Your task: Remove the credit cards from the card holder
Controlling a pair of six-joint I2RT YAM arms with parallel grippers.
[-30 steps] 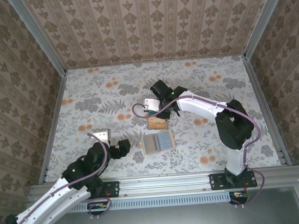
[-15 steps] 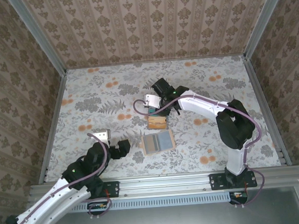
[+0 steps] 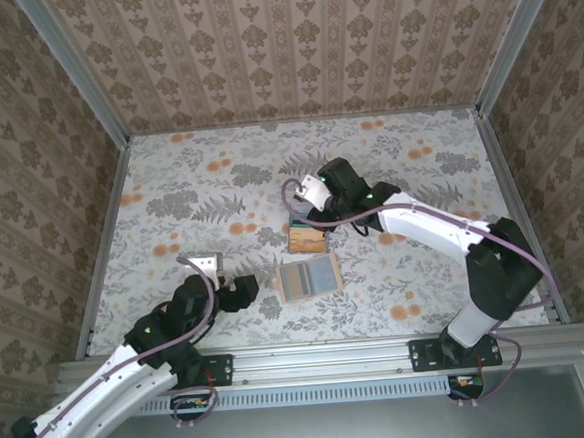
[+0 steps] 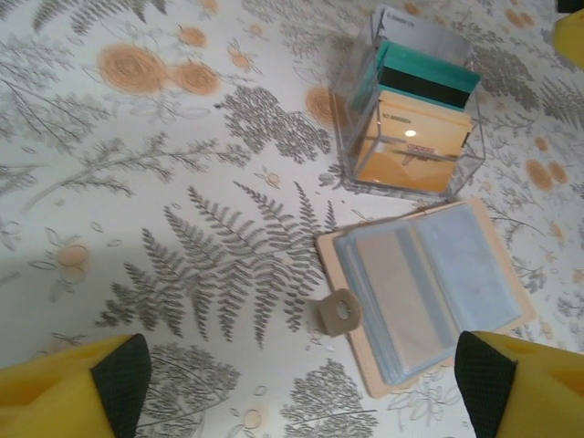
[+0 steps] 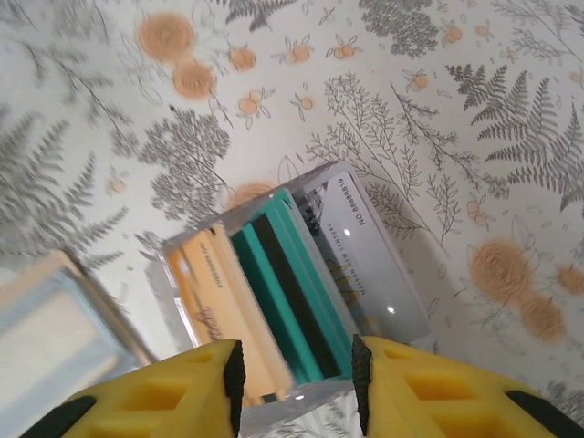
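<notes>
Right gripper (image 5: 297,365) parted, nothing pinched; credit cards (image 5: 283,292) seen upright in clear box (image 4: 345,119) just ahead of fingertips. Left gripper (image 4: 297,374) spread wide; card holder (image 4: 429,292) laid open ahead, nearer right finger.

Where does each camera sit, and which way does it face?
Top external: above and behind the left arm and right arm, both in view, looking down on the floral-patterned table.
Left wrist: facing the open tan folding card holder and clear plastic box of teal and orange cards; left end effector at the bottom corners.
Right wrist: over that box, facing down; right end effector along the bottom.
Both wrists share: box and cards.
</notes>
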